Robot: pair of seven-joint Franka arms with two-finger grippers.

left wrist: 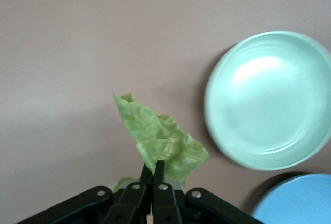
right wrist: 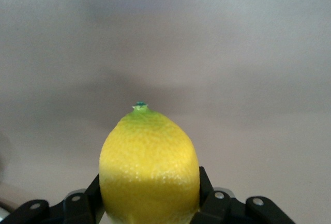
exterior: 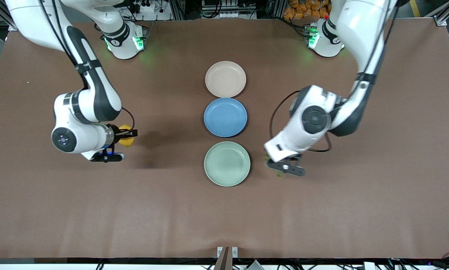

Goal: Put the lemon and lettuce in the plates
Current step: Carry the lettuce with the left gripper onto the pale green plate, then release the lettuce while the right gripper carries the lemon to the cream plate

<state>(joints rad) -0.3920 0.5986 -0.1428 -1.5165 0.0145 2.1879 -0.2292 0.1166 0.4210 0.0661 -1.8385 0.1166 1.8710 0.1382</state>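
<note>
Brown matte cloth covers the table (exterior: 359, 210), smooth and flat. Along its middle three round, shallow, rimmed plates sit in a row, each just beside the next: a beige-pink plate (exterior: 225, 79) farthest from the front camera, a blue plate (exterior: 225, 117) in the middle, and a pale mint green plate (exterior: 227, 164) nearest. All three are bare and have a smooth finish.

The right hand (exterior: 128, 135) hangs above bare table toward the right arm's end, well apart from the plates. Its two black fingers are clamped on the lemon (exterior: 126, 138), one on each side. The lemon (right wrist: 149, 167) is a plump oval, bright yellow with fine pebbled skin, fading to green at a tiny pointed tip with a dark speck.

The left hand (exterior: 282, 168) is over the table just beside the mint green plate, on the side toward the left arm's end. Its black fingers are pressed together on the lower edge of the lettuce (left wrist: 158, 140), a single thin, crinkled leaf, light yellow-green, with a ragged outline and one pointed corner. In the left wrist view the leaf stands up from the fingers, beside the mint green plate (left wrist: 269, 100), not over it.
</note>
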